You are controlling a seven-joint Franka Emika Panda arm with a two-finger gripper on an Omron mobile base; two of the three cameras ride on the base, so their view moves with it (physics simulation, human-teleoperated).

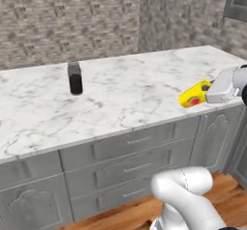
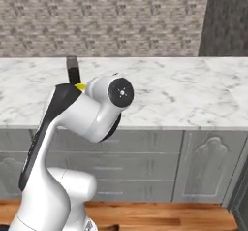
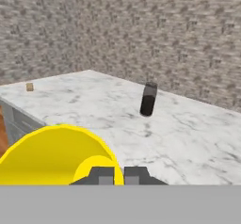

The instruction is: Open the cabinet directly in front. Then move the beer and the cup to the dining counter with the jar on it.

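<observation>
The yellow cup [image 1: 192, 95] with its red mark lies tilted on its side in my gripper [image 1: 203, 91], which is shut on it just above the right part of the white marble dining counter [image 1: 125, 96]. In the hand view the cup [image 3: 52, 155] bulges large at the lower left beside my gripper [image 3: 119, 176]. The jar [image 1: 75, 78], black with a grey top, stands upright on the counter well to the left of the cup; it shows too in the hand view, jar [image 3: 148, 99]. My arm hides at most the foot of the jar [image 2: 72, 69] and leaves a sliver of cup [image 2: 81, 86]. The beer is out of view.
Grey drawers and panelled doors [image 1: 135, 151] run under the counter, above a wooden floor. A stone-brick wall [image 1: 72, 16] rises behind it. A grey panelled cabinet corner [image 1: 236, 2] hangs at the upper right. A small brown object [image 3: 29, 87] sits on the counter's far end.
</observation>
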